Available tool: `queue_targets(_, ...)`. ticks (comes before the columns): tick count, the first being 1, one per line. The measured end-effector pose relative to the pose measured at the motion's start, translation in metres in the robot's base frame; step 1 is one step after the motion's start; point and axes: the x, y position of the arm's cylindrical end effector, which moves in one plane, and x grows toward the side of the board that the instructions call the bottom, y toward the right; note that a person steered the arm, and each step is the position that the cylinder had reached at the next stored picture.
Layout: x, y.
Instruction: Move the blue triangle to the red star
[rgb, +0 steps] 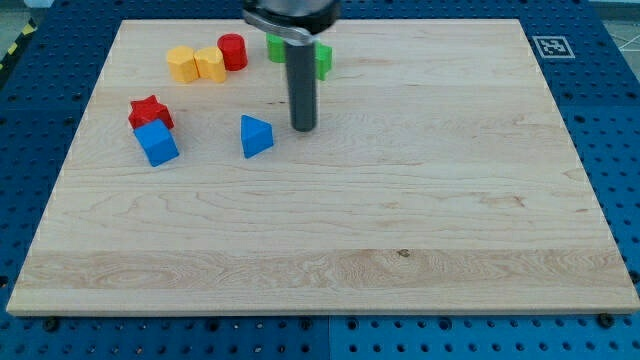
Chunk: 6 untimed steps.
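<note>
My tip (303, 127): a bare rod end with nothing to open or close, resting on the wooden board (400, 220) and touching no block.
Blue triangle (255, 136): just to my tip's left, a small gap between.
Red star (150, 111): farther left, touching the blue cube (157, 143).
Count: two blue, two red including a red cylinder (233, 51), two yellow blocks (196, 64), green blocks (322, 58) partly hidden behind the rod.
Room: bare board right of and below my tip.

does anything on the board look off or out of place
Nothing stands out. The blocks sit flat on the wooden board, none tipped or damaged. My tip rests just to the view's right of the blue triangle, apart from it.
</note>
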Motion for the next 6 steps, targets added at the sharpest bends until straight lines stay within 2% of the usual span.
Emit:
queue_targets(1,0.033,-0.001)
queue_targets(3,0.024,-0.115)
queue_targets(4,0.024,-0.119)
queue_targets(5,0.022,-0.089)
queue_targets(6,0.003,-0.075)
